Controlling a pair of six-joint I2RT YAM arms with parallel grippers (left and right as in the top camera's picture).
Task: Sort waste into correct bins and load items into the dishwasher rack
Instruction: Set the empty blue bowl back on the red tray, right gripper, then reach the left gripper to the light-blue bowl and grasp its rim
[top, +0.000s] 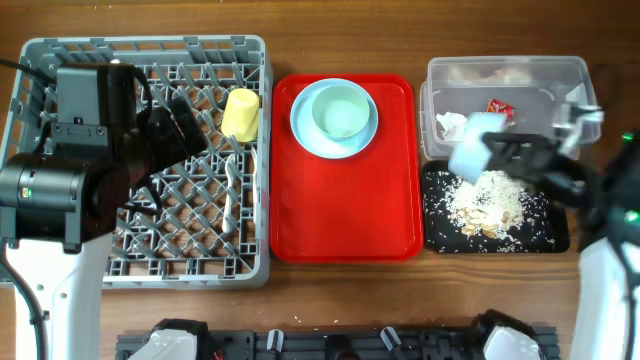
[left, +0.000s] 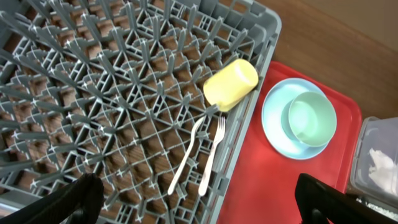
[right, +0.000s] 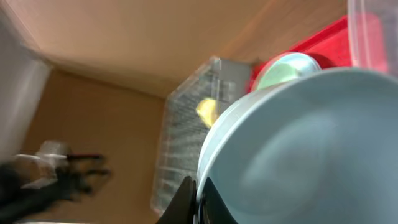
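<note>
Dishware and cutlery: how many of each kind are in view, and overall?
Cups: 1, yellow cup
Bowls: 2, green bowl, blue bowl
Plates: 1, blue plate
Cutlery: 2, fork, spoon
Total: 6

Left to right — rack (top: 200, 270), serving tray (top: 345, 210), then tub (top: 520, 68) behind shallow tray (top: 432, 225). Rack's right side: cup (top: 240, 114) at rear, spoon (left: 185, 158) and fork (left: 211, 157) before it. Plate (top: 300, 120) at serving tray's rear, bowl (top: 340, 110) on it. Napkin (top: 452, 125), wrapper (top: 499, 106) in tub; scraps (top: 490, 205) in shallow tray; second bowl (top: 475, 145) over tub's front edge.
</note>
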